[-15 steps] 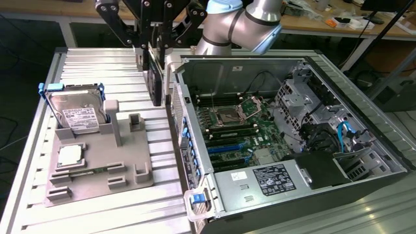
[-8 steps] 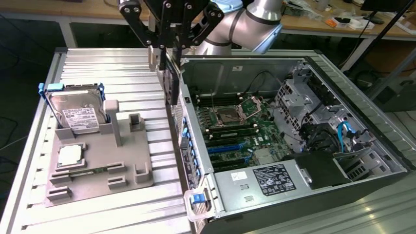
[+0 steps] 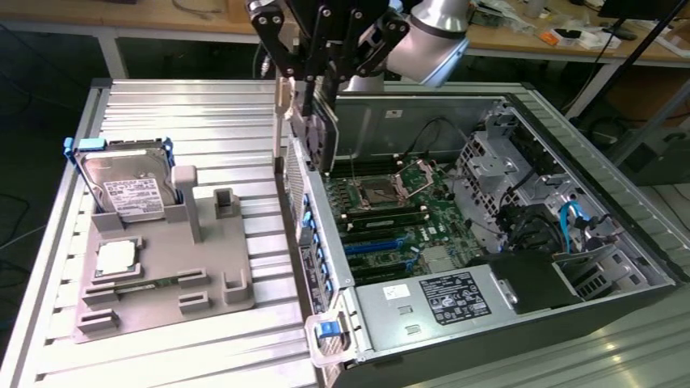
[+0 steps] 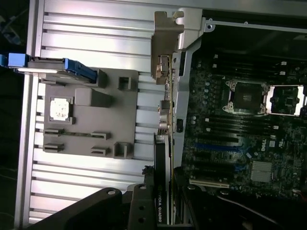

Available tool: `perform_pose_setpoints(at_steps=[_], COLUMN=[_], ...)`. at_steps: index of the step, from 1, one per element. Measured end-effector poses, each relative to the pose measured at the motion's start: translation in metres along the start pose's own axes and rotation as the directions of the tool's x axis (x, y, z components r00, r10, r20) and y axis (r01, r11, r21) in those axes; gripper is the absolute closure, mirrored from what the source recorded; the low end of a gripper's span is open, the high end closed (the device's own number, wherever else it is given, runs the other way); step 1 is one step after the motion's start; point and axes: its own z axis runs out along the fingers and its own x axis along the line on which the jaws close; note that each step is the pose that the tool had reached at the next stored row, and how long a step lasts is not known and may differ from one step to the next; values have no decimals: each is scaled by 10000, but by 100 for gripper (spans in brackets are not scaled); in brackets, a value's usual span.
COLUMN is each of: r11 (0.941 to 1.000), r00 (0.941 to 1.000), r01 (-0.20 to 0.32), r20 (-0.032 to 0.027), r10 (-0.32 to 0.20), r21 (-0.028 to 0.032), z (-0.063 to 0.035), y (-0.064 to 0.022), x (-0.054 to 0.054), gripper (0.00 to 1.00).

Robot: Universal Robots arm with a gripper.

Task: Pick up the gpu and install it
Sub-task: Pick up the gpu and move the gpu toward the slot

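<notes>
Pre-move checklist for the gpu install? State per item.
1. gpu held by the gripper, jaws shut on it: ok.
2. gpu clear of the grey fixture: ok.
3. Blue slots on the motherboard free: ok.
4. gpu lined up with a slot: cannot tell; it hangs on edge by the rear wall of the computer case.
5. gpu seated: not ok.

The arm (image 3: 431, 36) comes in from the upper edge of the exterior view, its grey wrist joint tilted downward. The black hand (image 3: 315, 81) points straight down, its two fingers (image 4: 139, 201) closed from either side on the gpu (image 3: 321, 137), which hangs upright beneath them
</notes>
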Motion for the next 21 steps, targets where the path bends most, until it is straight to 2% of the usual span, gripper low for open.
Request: perform_pose_setpoints(at_steps=[10, 21], r11=[10000, 10000], r00=[10000, 10000], r01=[0, 0], r20=[0, 0], r10=[0, 0], r21=[-1, 0], z=[-7, -14], y=[-34, -77], x=[-335, -759], gripper=[73, 73])
